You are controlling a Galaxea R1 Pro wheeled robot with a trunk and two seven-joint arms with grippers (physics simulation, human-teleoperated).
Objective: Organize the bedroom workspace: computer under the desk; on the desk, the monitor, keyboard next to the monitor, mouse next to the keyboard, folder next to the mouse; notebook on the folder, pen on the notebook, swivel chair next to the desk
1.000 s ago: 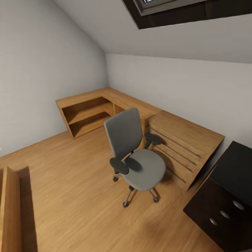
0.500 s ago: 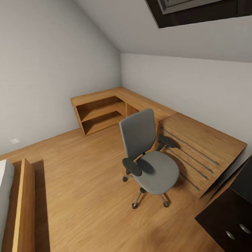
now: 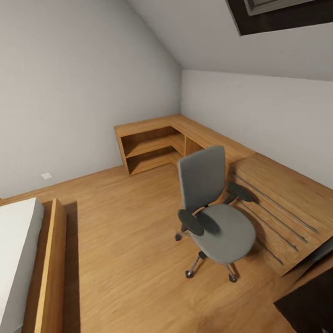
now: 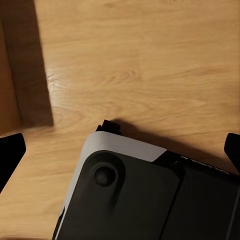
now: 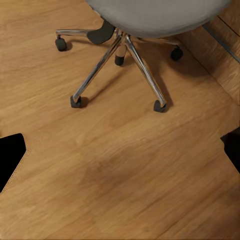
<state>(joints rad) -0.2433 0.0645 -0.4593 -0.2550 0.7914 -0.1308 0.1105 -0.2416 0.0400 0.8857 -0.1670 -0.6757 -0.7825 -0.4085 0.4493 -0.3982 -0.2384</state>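
Wooden bedroom flooring carries the grey upholstered swivel chair [image 3: 213, 210] on its chrome castered base [image 5: 120, 60], beside a black drawer chest [image 3: 283, 205]. Judged free-rolling; push at the backrest. Both grippers' finger tips stand wide apart, grasping nothing.

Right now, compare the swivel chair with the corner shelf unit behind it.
The swivel chair is grey upholstered with black armrests; the shelf unit is bare wood. The chair stands on a chrome caster base out on the floor; the shelf unit sits flush against the walls. Both rest on the wooden floor.
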